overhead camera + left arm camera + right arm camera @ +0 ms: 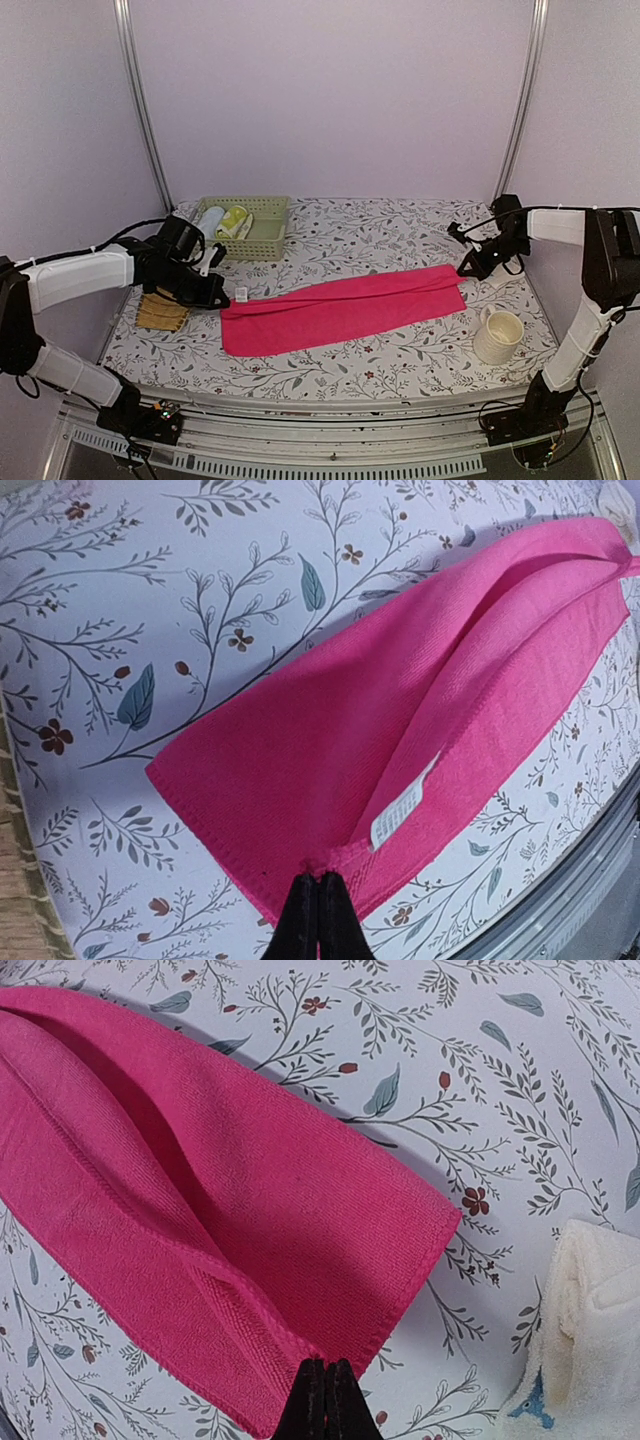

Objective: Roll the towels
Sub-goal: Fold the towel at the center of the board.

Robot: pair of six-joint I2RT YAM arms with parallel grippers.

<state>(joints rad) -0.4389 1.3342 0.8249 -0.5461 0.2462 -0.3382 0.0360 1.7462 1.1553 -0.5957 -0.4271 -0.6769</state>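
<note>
The pink towel [345,310] lies flat and long across the middle of the flowery table [350,235], with a soft fold running down it. Its little white tag [400,815] has marks on it, but they are too small to read. The left gripper [318,890] is squeezed tight on the edge of the towel's left end, near the tag. The right gripper [325,1370] is squeezed tight on the edge of the other end. The cream towel [590,1330] sits bunched just beside that end. A cream mug [497,337] stands near the front right. A straw mat [160,312] lies by the left arm. A green basket [262,246] sits at the back left.
</note>
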